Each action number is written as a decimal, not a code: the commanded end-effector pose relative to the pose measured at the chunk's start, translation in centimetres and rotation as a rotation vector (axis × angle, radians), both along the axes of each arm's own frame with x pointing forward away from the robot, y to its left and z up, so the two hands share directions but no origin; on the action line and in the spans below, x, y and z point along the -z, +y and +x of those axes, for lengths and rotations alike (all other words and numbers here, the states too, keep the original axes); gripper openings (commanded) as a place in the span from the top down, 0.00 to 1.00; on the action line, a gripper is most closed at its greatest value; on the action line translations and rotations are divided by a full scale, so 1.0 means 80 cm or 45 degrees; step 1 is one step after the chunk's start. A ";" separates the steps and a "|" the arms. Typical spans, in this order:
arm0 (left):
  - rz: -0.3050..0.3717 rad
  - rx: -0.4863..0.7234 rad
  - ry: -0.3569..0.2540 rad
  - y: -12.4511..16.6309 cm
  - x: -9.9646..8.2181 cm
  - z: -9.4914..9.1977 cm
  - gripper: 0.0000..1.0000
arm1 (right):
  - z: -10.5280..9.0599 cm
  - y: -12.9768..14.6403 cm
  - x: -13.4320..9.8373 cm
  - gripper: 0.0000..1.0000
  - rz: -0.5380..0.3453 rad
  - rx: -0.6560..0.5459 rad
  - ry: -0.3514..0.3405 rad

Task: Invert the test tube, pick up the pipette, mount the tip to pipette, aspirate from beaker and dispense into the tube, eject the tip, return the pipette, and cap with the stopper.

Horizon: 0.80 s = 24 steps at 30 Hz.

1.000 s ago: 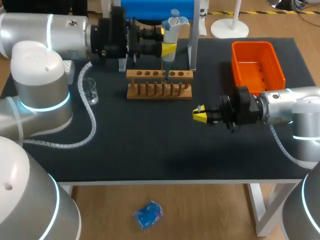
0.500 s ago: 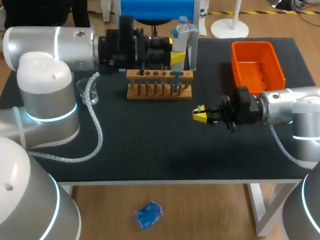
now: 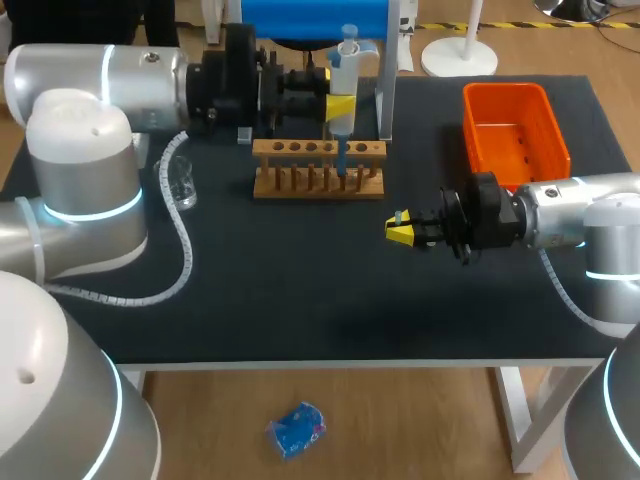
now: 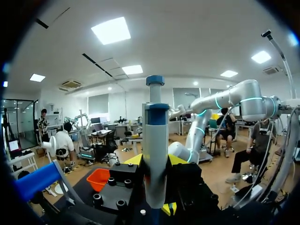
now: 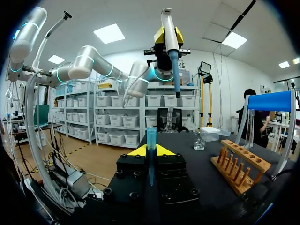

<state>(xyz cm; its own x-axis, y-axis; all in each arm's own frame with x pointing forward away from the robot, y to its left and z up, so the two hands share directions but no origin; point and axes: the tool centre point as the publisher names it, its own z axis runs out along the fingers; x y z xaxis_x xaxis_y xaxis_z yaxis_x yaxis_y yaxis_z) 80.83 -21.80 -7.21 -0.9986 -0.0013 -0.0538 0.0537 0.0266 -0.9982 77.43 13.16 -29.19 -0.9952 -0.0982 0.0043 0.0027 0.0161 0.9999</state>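
Two arms are over the dark worktop (image 3: pixel 300 290), one coming from each side. The left pincer (image 3: pixel 338 103) is closed on the pipette (image 3: pixel 342 75) and grips its body from two sides, so the pipette stands upright with its plunger at the top. A blue tip (image 3: pixel 342 160) sits on the lower end of the pipette and points down at the right part of the wooden rack (image 3: pixel 300 170); I cannot tell if the tip enters a hole or only hangs above the rack. In the left wrist view the pipette rises straight between the yellow fingers (image 4: pixel 176 159). The right pincer (image 3: pixel 400 231) is near the middle of the worktop, in front of the rack and well apart from it. It is closed on a slim blue tube (image 5: pixel 151 140), which stands upright between the yellow tips and narrows to a point at its lower end. A small glass beaker (image 3: pixel 180 183) stands to the left of the rack, under the left arm. An orange bin (image 3: pixel 506 90) lies at the far right corner, behind the right arm. A stand with a blue top (image 3: pixel 315 18) rises just behind the rack.
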 end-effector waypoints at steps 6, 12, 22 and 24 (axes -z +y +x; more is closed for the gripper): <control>0.007 0.021 0.008 -0.002 0.001 0.013 1.00 | -0.001 0.000 -0.001 1.00 -0.003 0.002 -0.001; 0.004 0.035 0.012 -0.005 0.002 0.016 1.00 | -0.001 0.000 -0.001 1.00 -0.003 0.002 -0.001; 0.001 0.047 0.018 -0.008 0.005 0.015 1.00 | -0.001 0.000 -0.001 1.00 -0.003 0.002 -0.001; 0.000 0.047 0.011 -0.008 0.005 0.015 1.00 | -0.001 0.000 -0.001 1.00 -0.003 0.002 -0.001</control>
